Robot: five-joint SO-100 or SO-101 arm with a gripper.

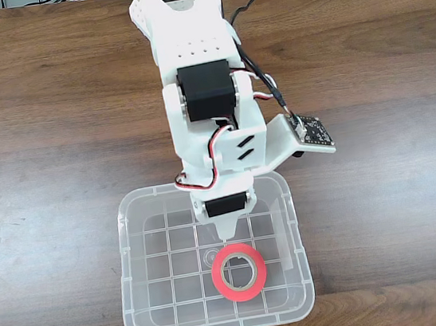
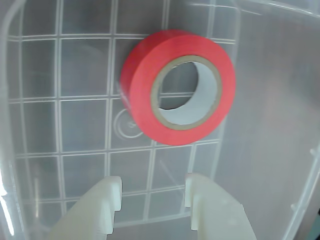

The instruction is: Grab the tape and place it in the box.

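Hovering inside the box point(image 1: 127, 223) on the wooden surface point(image 1: 35, 115), pincer point(image 2: 152, 192) nearly shut and holding nothing, tape point(image 2: 177, 85) lying flat on the grid floor just ahead of the fingertips, hole up, apart from both, apparently already delivered.

Clear glossy plastic box point(image 1: 137, 302), smooth red tape point(image 2: 140, 75) with cardboard core, matt white plastic gripper point(image 2: 152, 192), grained wood table point(image 1: 35, 115)
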